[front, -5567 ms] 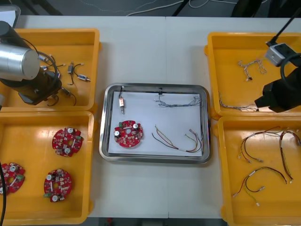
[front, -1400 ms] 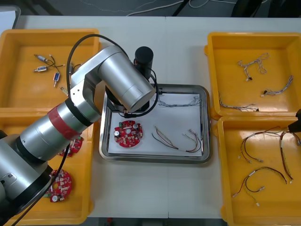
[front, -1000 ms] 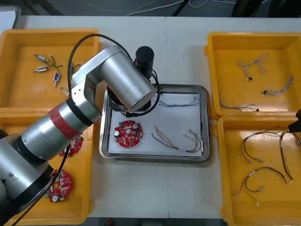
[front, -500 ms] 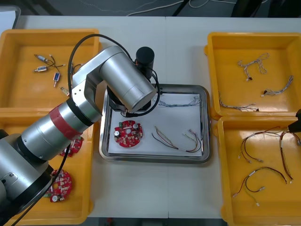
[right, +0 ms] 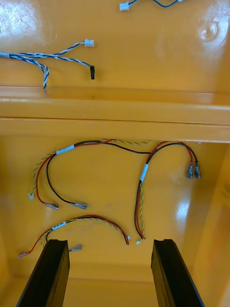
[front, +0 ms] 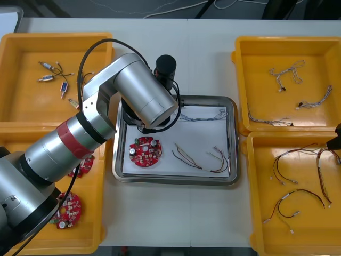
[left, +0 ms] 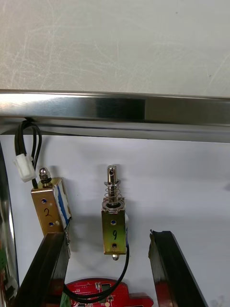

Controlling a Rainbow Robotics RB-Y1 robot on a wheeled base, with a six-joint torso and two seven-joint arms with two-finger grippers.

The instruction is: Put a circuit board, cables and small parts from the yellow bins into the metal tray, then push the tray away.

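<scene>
Now, our left gripper spread, we straddle the small brass-bodied metal part lengthwise in the shiny metal tray — right gripper, spread, idles right of it.

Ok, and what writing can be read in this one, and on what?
"2": handwritten on the metal part beside the white plug.
"9": handwritten on the second metal part, under the open left gripper in the tray.
White tags on the cables: too small to read.
Circuit board markings: too small to read.
</scene>
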